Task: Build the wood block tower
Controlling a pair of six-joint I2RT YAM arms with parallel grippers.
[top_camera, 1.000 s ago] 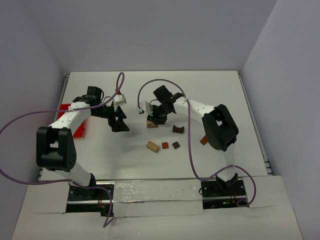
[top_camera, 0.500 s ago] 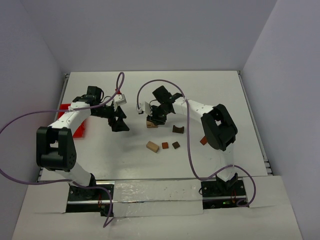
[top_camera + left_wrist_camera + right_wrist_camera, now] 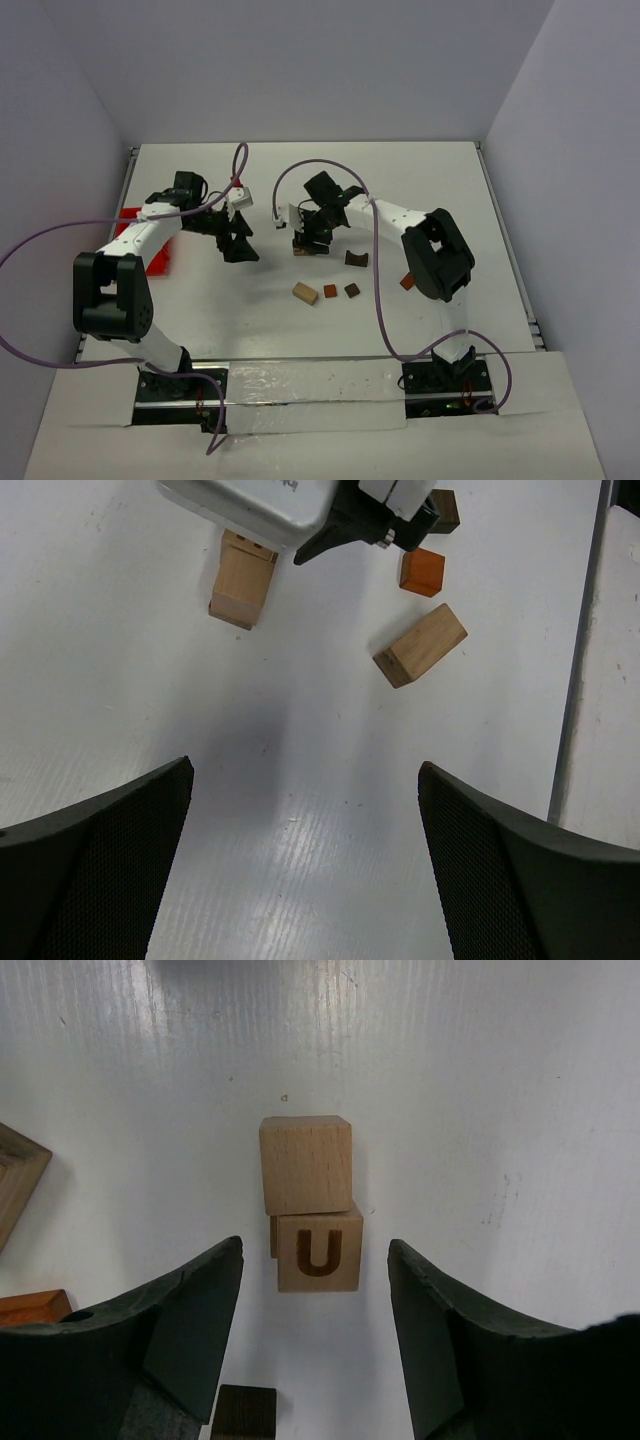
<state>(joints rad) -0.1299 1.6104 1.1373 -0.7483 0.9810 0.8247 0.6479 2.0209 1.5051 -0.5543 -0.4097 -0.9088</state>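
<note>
The right end effector (image 3: 314, 1258) is held spread astride two touching tan blocks (image 3: 306, 1164), neither gripped; the left end effector (image 3: 305, 770) is spread, empty.

White arm links (image 3: 140, 232), black joints (image 3: 110, 295), purple cables (image 3: 320, 161) (one each), black mesh-textured fingers (image 3: 90, 870)

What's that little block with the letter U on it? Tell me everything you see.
The U block is a light tan wooden cube with a dark U on the face turned to the wrist camera. It sits squarely between the open fingers of the right gripper, untouched by them. A plain tan cube meets its far edge.
</note>
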